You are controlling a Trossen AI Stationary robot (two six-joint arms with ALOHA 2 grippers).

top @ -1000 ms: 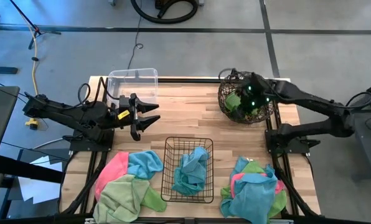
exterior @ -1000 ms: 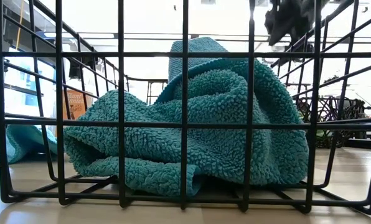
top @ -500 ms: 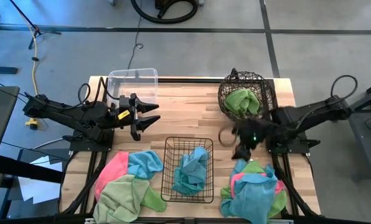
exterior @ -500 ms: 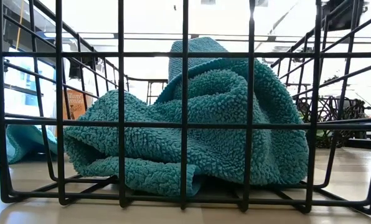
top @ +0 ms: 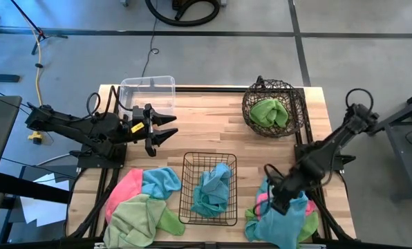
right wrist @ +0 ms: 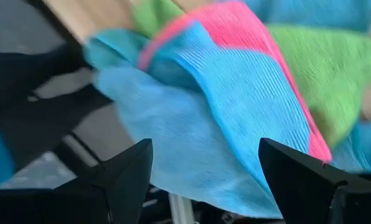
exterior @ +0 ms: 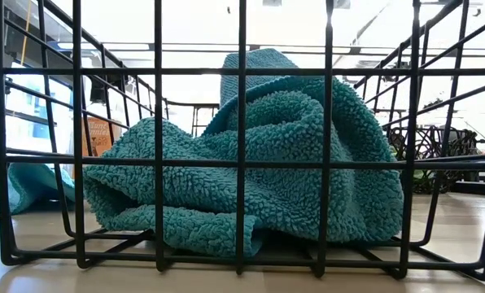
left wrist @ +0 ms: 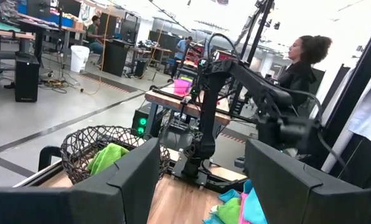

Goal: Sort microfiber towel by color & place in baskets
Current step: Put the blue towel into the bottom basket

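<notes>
Three baskets sit on the wooden tabletop point(top: 213, 128) in the high view: a clear plastic tub point(top: 147, 92) at eleven o'clock, a round wire basket point(top: 273, 108) at one o'clock holding a green towel point(top: 269, 113), and a black grid basket point(top: 208, 188) at six o'clock holding a blue towel point(top: 213, 189). A mixed heap of pink, blue and green towels point(top: 142, 204) lies at seven o'clock, and a second heap point(top: 283, 213) at five o'clock. The right pincer point(top: 278, 198) is over the second heap's top edge. The left pincer point(top: 166, 129) waits at nine o'clock, beside the tub, its fingers spread wide and holding nothing.

The low view looks through the grid basket's black bars point(exterior: 242, 138) at the teal-blue towel point(exterior: 259, 163) bunched inside on the tabletop.

The left wrist view shows the round basket point(left wrist: 104, 149) with its green towel point(left wrist: 108, 157), the right arm point(left wrist: 235, 93) bending down, and people in the room behind.

The right wrist view shows the pincer's two fingers point(right wrist: 120, 177) set wide apart, nothing between them, just above a blue towel point(right wrist: 235, 106) that overlaps pink and green ones.
</notes>
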